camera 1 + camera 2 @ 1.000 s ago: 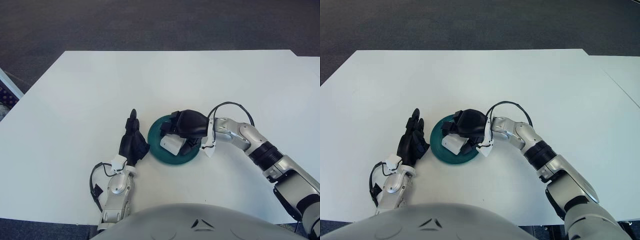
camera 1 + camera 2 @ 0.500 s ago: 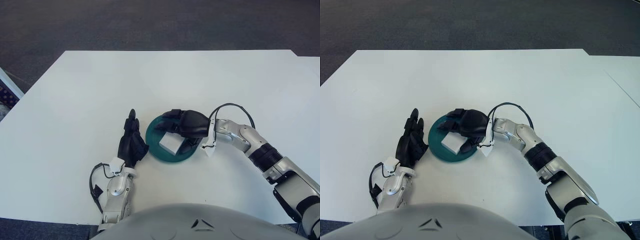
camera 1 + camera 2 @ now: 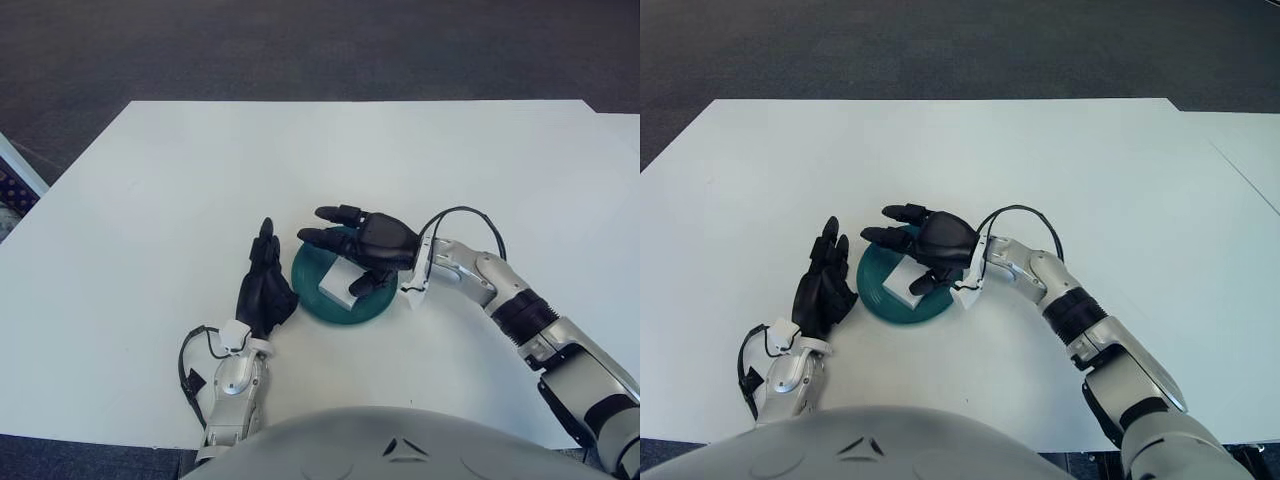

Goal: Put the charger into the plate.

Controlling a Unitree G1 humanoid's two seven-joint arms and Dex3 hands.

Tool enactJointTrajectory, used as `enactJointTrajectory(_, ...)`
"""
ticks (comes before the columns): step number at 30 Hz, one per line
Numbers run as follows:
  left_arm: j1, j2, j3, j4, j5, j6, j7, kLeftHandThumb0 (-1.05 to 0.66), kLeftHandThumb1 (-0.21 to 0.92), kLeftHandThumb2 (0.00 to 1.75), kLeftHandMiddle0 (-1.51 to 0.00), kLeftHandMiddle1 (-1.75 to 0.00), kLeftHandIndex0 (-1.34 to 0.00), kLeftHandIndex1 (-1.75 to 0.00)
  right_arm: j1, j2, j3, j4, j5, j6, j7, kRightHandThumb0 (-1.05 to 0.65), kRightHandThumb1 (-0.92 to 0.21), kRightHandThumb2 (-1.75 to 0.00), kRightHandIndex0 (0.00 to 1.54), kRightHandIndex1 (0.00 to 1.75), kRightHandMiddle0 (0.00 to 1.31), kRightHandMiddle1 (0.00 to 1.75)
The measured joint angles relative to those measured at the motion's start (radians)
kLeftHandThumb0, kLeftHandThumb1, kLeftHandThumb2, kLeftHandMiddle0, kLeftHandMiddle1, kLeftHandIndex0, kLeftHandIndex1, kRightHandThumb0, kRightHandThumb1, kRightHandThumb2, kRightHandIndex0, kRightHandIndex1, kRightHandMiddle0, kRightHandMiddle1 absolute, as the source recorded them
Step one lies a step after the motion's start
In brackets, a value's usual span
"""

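Observation:
A white block-shaped charger [image 3: 339,281] lies inside the dark green plate [image 3: 311,294] near the table's front middle; both also show in the right eye view, charger [image 3: 902,283] and plate [image 3: 868,290]. My right hand [image 3: 362,243] hovers over the plate with its fingers spread and holds nothing; its thumb is just right of the charger. My left hand [image 3: 264,285] stands open and upright at the plate's left edge, close to the rim.
The white table [image 3: 200,170] stretches wide on all sides of the plate. Dark carpet lies beyond its far edge. A black cable [image 3: 462,212] loops off my right wrist.
My right hand has opened and let go of the charger, which now lies in the plate. The fingers spread out to the left over the plate. The left hand barely moved.

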Motion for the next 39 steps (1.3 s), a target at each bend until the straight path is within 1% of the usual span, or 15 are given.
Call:
enactJointTrajectory(4, 0.0, 0.001, 0.0, -0.001, -0.015, -0.006, -0.011, -1.04, 0.92, 1.13, -0.03, 0.0, 0.0, -0.03, -0.014, 0.008, -0.039, 0.002, 0.158, 0.029, 0.094, -1.05, -0.92, -1.03, 0.01, 0.0, 0.01, 0.01)
enactJointTrajectory(7, -0.007, -0.006, 0.002, 0.009, -0.031, -0.021, -0.014, -1.05, 0.92, 1.12, -0.02, 0.0, 0.0, -0.03, -0.036, 0.012, -0.075, 0.002, 0.269, 0.079, 0.165, -1.05, -0.92, -1.02, 0.0, 0.0, 0.02, 0.01)
enactJointTrajectory(11, -0.016, -0.027, 0.01, 0.027, -0.053, -0.033, -0.014, -1.05, 0.92, 1.1, 0.0, 0.0, 0.0, -0.03, -0.066, 0.036, -0.142, 0.002, 0.428, 0.202, 0.242, -1.05, -0.92, -0.99, 0.0, 0.0, 0.04, 0.02)
enactJointTrajectory(17, -0.022, -0.027, 0.011, 0.03, -0.054, -0.034, -0.012, -1.05, 0.92, 1.09, 0.0, 0.0, 0.0, -0.03, -0.094, 0.092, -0.261, 0.018, 0.668, 0.383, 0.315, -1.05, -0.92, -0.94, 0.01, 0.0, 0.05, 0.04)
enactJointTrajectory(22, -0.023, -0.026, 0.015, 0.029, -0.054, -0.033, -0.012, -1.05, 0.92, 1.08, 0.0, 0.0, -0.01, -0.04, -0.088, 0.146, -0.38, 0.015, 0.867, 0.566, 0.326, -1.05, -0.92, -0.92, 0.04, 0.02, 0.09, 0.07)
enactJointTrajectory(25, -0.024, -0.026, 0.02, 0.032, -0.054, -0.034, -0.012, -1.05, 0.92, 1.07, 0.0, 0.0, -0.01, -0.04, -0.038, 0.186, -0.453, -0.029, 0.992, 0.655, 0.314, -1.05, -0.92, -0.91, 0.06, 0.02, 0.12, 0.1)
enactJointTrajectory(27, -0.024, -0.026, 0.025, 0.036, -0.054, -0.035, -0.012, -1.05, 0.92, 1.06, 0.0, 0.0, -0.02, -0.05, 0.022, 0.217, -0.501, -0.073, 1.071, 0.707, 0.301, -1.05, -0.92, -0.9, 0.08, 0.01, 0.06, 0.26)
enactJointTrajectory(29, -0.022, -0.026, 0.033, 0.041, -0.057, -0.037, -0.011, -1.05, 0.92, 1.06, 0.0, 0.0, -0.02, -0.05, 0.095, 0.245, -0.536, -0.105, 1.127, 0.748, 0.291, -1.05, -0.92, -0.9, 0.09, 0.01, 0.03, 0.37)
enactJointTrajectory(30, -0.02, -0.027, 0.038, 0.046, -0.061, -0.037, -0.009, -1.05, 0.92, 1.06, 0.0, 0.0, -0.02, -0.05, 0.129, 0.262, -0.556, -0.091, 1.153, 0.751, 0.292, -1.05, -0.92, -0.9, 0.09, 0.0, 0.02, 0.41)
enactJointTrajectory(32, -0.015, -0.028, 0.046, 0.04, -0.071, -0.034, -0.005, -1.05, 0.92, 1.06, 0.0, 0.0, -0.02, -0.05, 0.179, 0.292, -0.584, -0.037, 1.17, 0.741, 0.299, -1.05, -0.92, -0.9, 0.1, 0.0, 0.01, 0.46)
enactJointTrajectory(35, 0.007, -0.032, 0.049, 0.016, -0.074, -0.026, 0.005, -1.05, 0.92, 1.05, -0.01, 0.0, -0.02, -0.05, 0.254, 0.312, -0.606, 0.044, 1.165, 0.743, 0.292, -1.05, -0.92, -0.9, 0.11, 0.01, 0.0, 0.52)
enactJointTrajectory(36, 0.019, -0.035, 0.05, 0.006, -0.075, -0.025, 0.007, -1.05, 0.92, 1.05, -0.01, 0.0, -0.02, -0.06, 0.282, 0.318, -0.61, 0.063, 1.163, 0.729, 0.298, -1.05, -0.92, -0.9, 0.11, 0.01, 0.0, 0.52)
enactJointTrajectory(37, 0.03, -0.038, 0.051, -0.001, -0.076, -0.026, 0.009, -1.05, 0.92, 1.05, -0.01, -0.01, -0.02, -0.06, 0.295, 0.32, -0.613, 0.068, 1.161, 0.713, 0.31, -1.05, -0.92, -0.9, 0.11, 0.01, 0.0, 0.53)
enactJointTrajectory(39, 0.04, -0.039, 0.053, -0.007, -0.077, -0.022, 0.01, -1.05, 0.92, 1.05, -0.01, -0.01, -0.02, -0.06, 0.297, 0.311, -0.615, 0.069, 1.154, 0.699, 0.331, -1.05, -0.92, -0.9, 0.12, 0.01, 0.0, 0.53)
